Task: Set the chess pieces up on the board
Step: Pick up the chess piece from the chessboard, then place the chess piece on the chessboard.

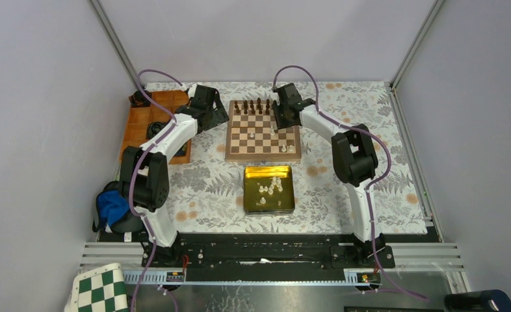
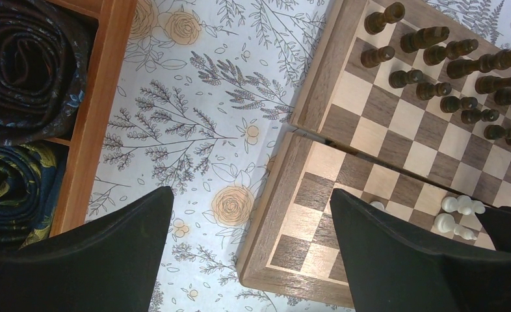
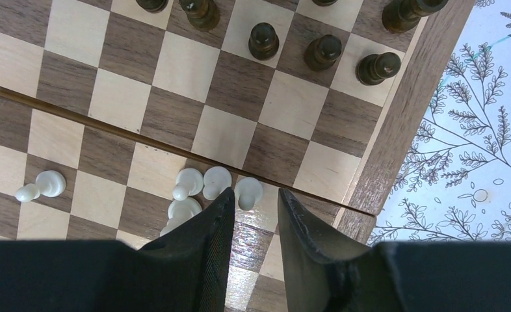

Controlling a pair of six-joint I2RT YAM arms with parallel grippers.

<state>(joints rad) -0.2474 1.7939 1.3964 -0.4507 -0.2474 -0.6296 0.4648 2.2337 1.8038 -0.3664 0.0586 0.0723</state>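
Note:
The board point(image 1: 253, 140) lies at the table's middle back, with dark pieces point(image 1: 253, 106) along its far rows. Two cream chess pieces point(image 1: 285, 148) stand near its near right corner, and more lie in a gold tin point(image 1: 248, 195). My right gripper point(image 3: 255, 192) hangs low over the board's right side, its jaws apart by a narrow gap. One white pawn point(image 3: 248, 193) stands at the tips, against the left finger, not clamped. Other white pawns point(image 3: 189, 180) cluster just left of it. My left gripper point(image 2: 249, 194) is wide open over the board's left rim point(image 2: 285, 195), holding nothing.
An orange compartment tray point(image 1: 139, 130) with rolled dark ties point(image 2: 25, 65) sits left of the board. A blue cloth point(image 1: 113, 207) lies by the left arm's base. A green-and-white checkered mat point(image 1: 100, 289) pokes in at the bottom left. Floral cloth point(image 2: 194, 130) covers the table.

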